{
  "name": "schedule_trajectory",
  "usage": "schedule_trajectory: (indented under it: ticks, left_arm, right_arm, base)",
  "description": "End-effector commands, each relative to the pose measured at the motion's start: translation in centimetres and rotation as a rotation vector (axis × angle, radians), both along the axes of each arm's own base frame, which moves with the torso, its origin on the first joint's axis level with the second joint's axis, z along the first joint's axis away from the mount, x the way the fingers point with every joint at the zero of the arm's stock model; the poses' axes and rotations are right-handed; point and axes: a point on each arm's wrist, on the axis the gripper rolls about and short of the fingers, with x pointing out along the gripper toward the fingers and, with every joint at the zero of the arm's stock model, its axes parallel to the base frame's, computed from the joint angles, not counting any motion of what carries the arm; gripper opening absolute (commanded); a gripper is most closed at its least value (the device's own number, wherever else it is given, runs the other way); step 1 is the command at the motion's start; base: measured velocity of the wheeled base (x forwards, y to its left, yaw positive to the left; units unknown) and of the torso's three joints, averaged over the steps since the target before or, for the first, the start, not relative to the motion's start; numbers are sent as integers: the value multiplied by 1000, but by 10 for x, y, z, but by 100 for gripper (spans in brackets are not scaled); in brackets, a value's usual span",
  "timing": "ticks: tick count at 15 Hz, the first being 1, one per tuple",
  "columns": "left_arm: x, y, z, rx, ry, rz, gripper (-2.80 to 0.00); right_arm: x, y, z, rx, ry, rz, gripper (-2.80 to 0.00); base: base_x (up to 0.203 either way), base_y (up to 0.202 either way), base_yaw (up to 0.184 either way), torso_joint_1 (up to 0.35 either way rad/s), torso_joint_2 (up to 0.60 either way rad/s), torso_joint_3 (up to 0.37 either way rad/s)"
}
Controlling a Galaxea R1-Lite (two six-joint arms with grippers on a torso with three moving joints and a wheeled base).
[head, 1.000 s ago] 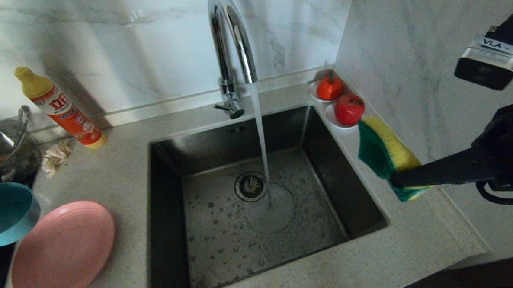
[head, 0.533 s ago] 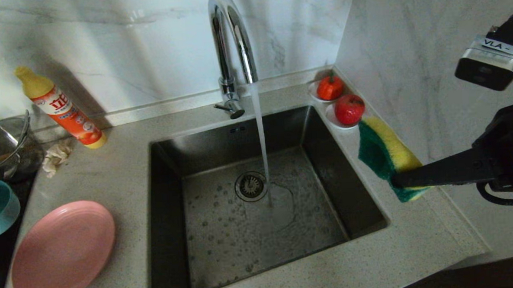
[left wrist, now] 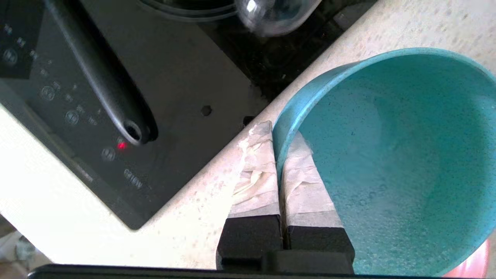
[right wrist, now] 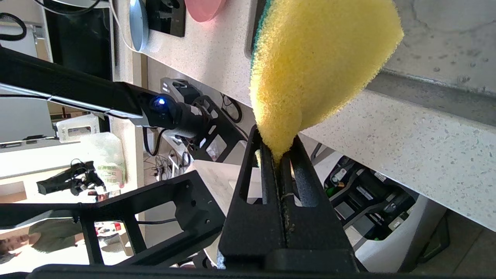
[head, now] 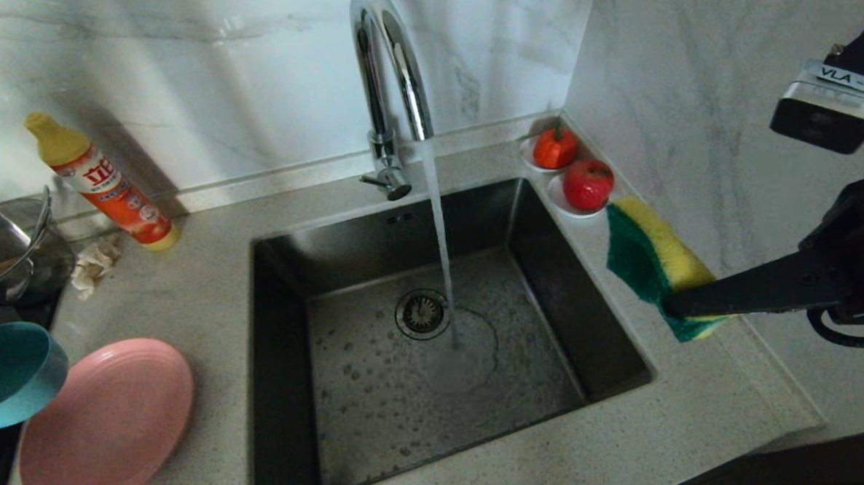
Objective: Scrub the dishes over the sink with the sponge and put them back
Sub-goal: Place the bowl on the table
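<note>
Pinching the teal bowl's (left wrist: 387, 162) rim, the left gripper's (left wrist: 279, 135) taped fingers (left wrist: 255, 174) sit one inside and one outside the wall, holding it tilted over the counter edge beside the pink plate (head: 104, 424). At the sink's (head: 435, 322) right, the right gripper (right wrist: 279, 153) clamps the sponge (head: 651, 262) by its lower edge above the counter (head: 208, 296). Water runs from the tap (head: 385, 77).
</note>
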Motion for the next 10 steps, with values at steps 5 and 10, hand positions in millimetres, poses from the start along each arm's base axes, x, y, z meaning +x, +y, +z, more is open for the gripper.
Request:
schedule_trajectory:
  ticks: [5, 10]
  left_arm:
    - [25, 20, -20, 41, -67, 20, -280]
    - [32, 23, -22, 59, -100, 15, -280]
  right_arm:
    - [-1, -1, 0, 1, -1, 4, -280]
    - [-1, -1, 0, -6, -10, 9, -280]
  base:
    - [0, 0, 0, 0, 0, 0]
    - [0, 0, 0, 0, 0, 0]
